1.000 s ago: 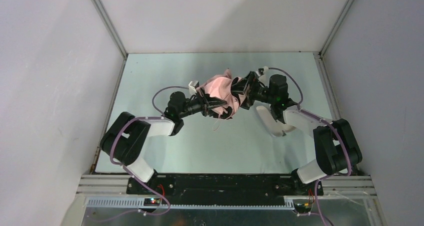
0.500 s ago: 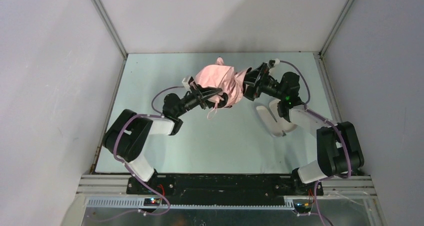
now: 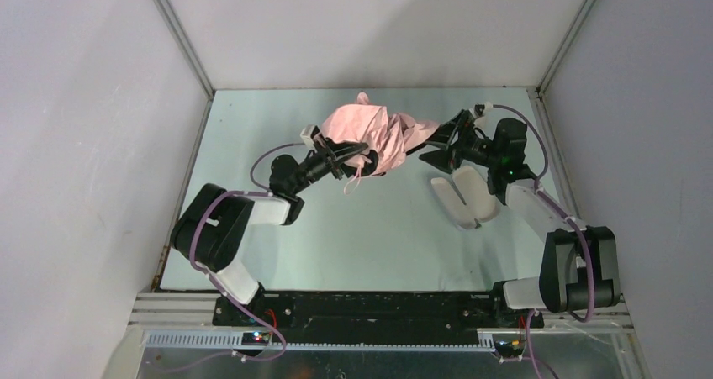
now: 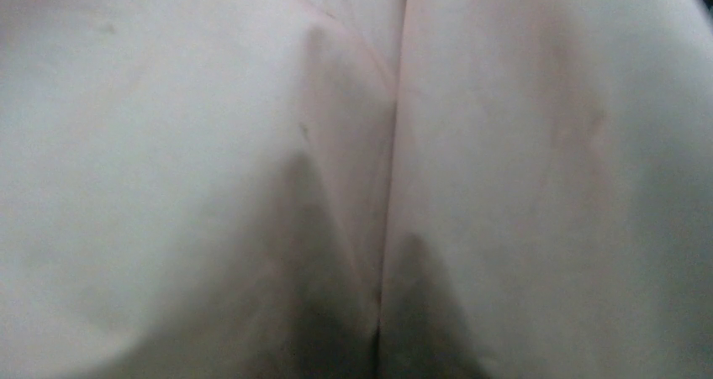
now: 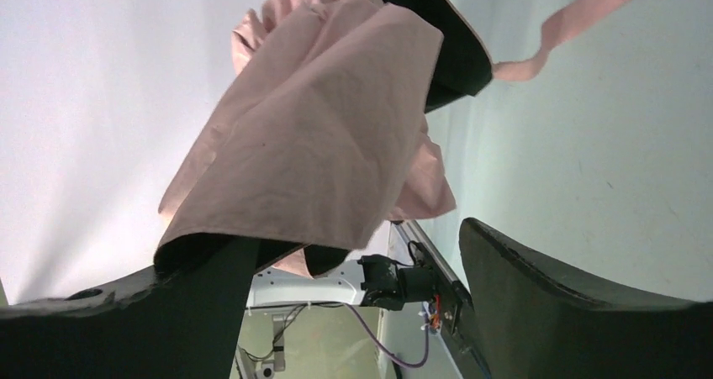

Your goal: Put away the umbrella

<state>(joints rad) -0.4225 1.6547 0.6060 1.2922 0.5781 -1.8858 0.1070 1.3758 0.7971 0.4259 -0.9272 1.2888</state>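
**Top external view: umbrella aloft between the arms, canopy not yet gathered**

The umbrella [image 3: 374, 131] is off the table [image 3: 336, 236], over its far half, as a loose pink bundle with the black underside showing in places. A thin pink strap [image 3: 353, 181] dangles below it.

Left gripper [image 3: 340, 155]: fingers on top of the near-left side of the bundle. Its wrist view shows only pink fabric pressed against the lens, but from above it is clamped on the umbrella. It probably carries the load.

Right gripper [image 3: 439, 144]: fingers spread wide, nothing pinched. A flap of canopy is draped over one finger [image 5: 168, 303], and the other is bare.

A pale hard case [image 3: 462, 198] lies on the table, near the right arm and apart from the umbrella.

Step in hand (judgement): folding and gathering the canopy, with stowing not begun.

Next move calls for:
- the right gripper to close on a free edge of cloth and draw it snug around the ribs
- the left to keep the shaft steady meanwhile

Risk: thin fabric may slip off the open finger.
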